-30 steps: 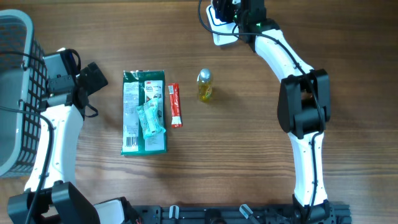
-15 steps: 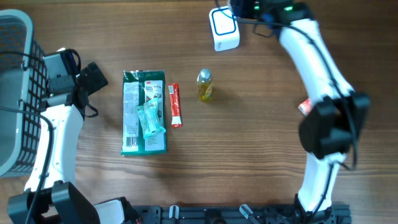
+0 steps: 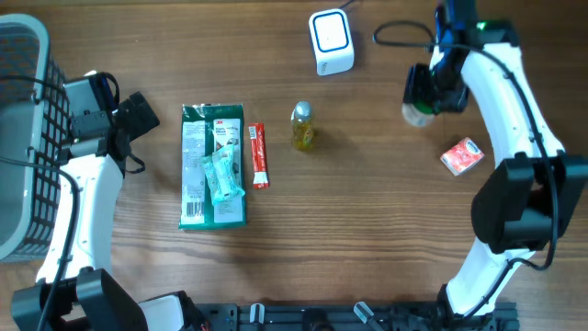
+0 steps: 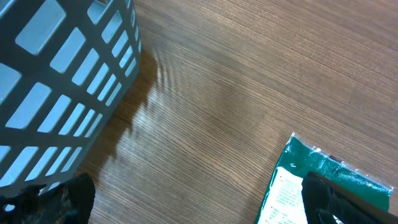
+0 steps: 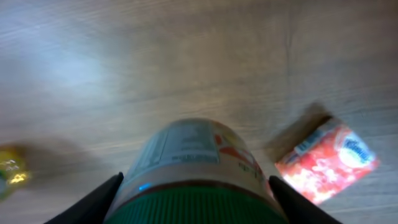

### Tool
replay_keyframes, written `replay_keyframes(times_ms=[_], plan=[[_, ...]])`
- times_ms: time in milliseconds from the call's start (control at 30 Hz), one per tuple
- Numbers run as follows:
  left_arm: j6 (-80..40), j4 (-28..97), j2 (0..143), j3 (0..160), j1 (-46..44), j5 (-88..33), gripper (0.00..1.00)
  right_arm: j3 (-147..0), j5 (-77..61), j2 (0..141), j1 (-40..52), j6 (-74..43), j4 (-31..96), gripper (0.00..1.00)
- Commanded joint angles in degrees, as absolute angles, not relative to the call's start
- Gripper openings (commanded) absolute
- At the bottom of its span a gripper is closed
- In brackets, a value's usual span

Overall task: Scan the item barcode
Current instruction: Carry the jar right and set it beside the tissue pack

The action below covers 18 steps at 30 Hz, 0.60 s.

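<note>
Wood table (image 3: 367, 230), green-lid jar (image 5: 193, 155) in R gripper (image 3: 424, 97)

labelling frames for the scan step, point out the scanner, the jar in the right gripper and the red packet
scanner (image 3: 331, 39): overhead view, centre of its top face
jar (image 5: 186, 148): right wrist view, on its label
red packet (image 3: 462, 155): overhead view, middle of its upper face

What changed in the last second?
The right gripper, shut on a green-lidded jar, swung away from the scanner, rightward and toward the near edge. The red packet, covered by the arm before, now shows. Left gripper, green pouch, red sachet, yellow bottle and basket stayed put.
</note>
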<state>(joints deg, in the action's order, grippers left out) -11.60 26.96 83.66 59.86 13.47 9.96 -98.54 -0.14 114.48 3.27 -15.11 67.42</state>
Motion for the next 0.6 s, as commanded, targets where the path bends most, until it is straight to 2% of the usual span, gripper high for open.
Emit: replay_keyframes(times_ms=[0, 200, 567], plan=[[-10.9, 26.83, 82.94, 60.49, 13.74, 9.87, 1.0, -91.09, 1.13, 115.33, 3.33, -14.68, 63.37, 0.04], [-10.9, 26.83, 82.94, 60.49, 13.74, 9.87, 1.0, -84.55, 4.73, 115.33, 0.99, -16.91, 60.25, 0.04], [-10.9, 26.83, 82.94, 60.49, 13.74, 9.87, 1.0, -83.83, 6.85, 115.26, -7.7, -15.77, 66.98, 0.05]])
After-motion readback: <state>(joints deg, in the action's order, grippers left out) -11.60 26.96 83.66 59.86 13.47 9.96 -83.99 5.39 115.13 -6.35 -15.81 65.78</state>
